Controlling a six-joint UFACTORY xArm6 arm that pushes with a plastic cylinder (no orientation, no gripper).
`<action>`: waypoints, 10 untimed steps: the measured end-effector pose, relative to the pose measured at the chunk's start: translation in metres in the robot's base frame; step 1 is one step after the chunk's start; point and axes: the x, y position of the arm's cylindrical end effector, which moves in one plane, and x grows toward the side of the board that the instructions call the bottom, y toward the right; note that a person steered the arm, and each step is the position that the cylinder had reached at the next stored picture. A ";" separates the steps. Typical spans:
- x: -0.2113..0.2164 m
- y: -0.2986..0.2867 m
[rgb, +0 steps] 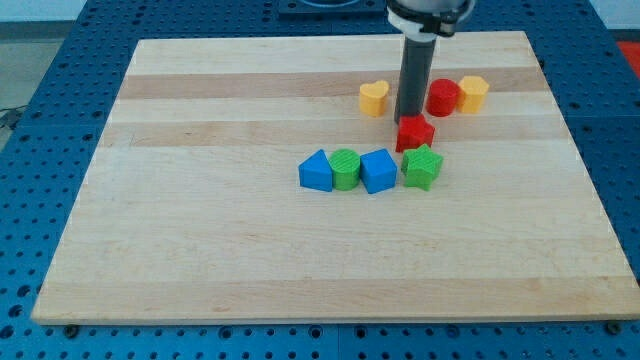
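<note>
**Rod tip at a red block among eight blocks on a wooden board**

A blue pegboard table (30, 120) fills the background. On it lies a large pale wooden board (200, 250), which takes up most of the view.

A thick dark rod (413, 75) comes down from the far edge, right of centre. It is a plain rod with no jaws, so it holds nothing. My tip (409, 120) sits at the far edge of a red block (415, 133); it seems to touch the block, though contact cannot be confirmed.

Just near of that red block, four blocks form a rough row running left to right. At the left is a blue block (315, 171) with a peaked top. A green round block (345, 168) touches it. Next comes a blue block with angled faces (378, 170). A green star-like block (422, 167) ends the row on the right, just below the red block.

Farther back, three more blocks sit beside the rod. A yellow heart-shaped block (373, 98) is to the rod's left. A red round block (443, 97) is to its right, touching a yellow block (473, 93) further right.
</note>
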 end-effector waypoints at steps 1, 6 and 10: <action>0.011 0.000; -0.041 -0.015; -0.013 -0.075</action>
